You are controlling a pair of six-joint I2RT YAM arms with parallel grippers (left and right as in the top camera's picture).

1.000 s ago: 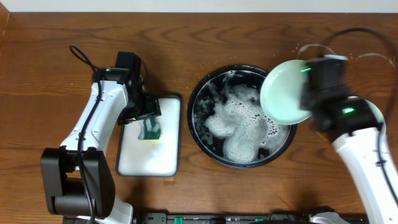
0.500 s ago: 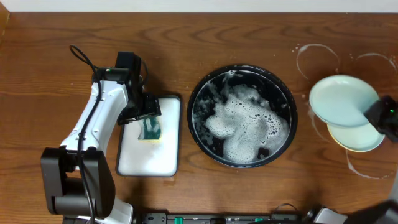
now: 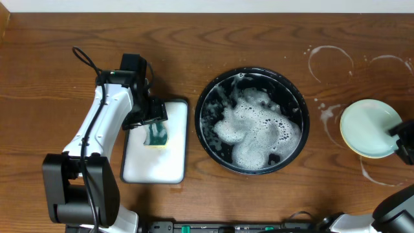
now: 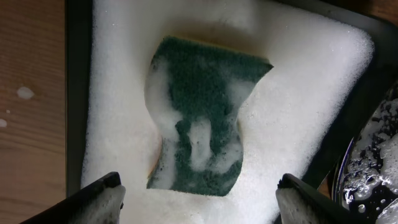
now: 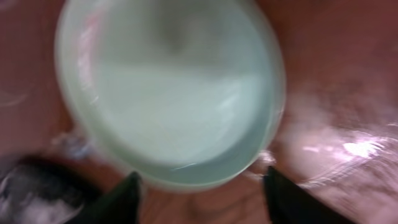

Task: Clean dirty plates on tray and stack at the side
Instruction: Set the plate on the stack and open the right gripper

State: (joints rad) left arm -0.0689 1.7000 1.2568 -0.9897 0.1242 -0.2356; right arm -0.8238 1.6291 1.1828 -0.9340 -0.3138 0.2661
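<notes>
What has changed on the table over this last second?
The right gripper carried the pale mint round plate rightwards, from above the large round black soapy tray to the brown wooden tabletop, onto a yellow plate. Its fingers now look spread, so it seems let go. The left gripper, green sponge and foam stayed put.

Probably a robotics lab — robot arm (image 3: 103, 123) at a wooden tabletop (image 3: 39, 77), soapy tray (image 3: 198, 123).

White left arm (image 3: 103, 123), black joints (image 3: 134, 66), black cable (image 3: 83, 58)
</notes>
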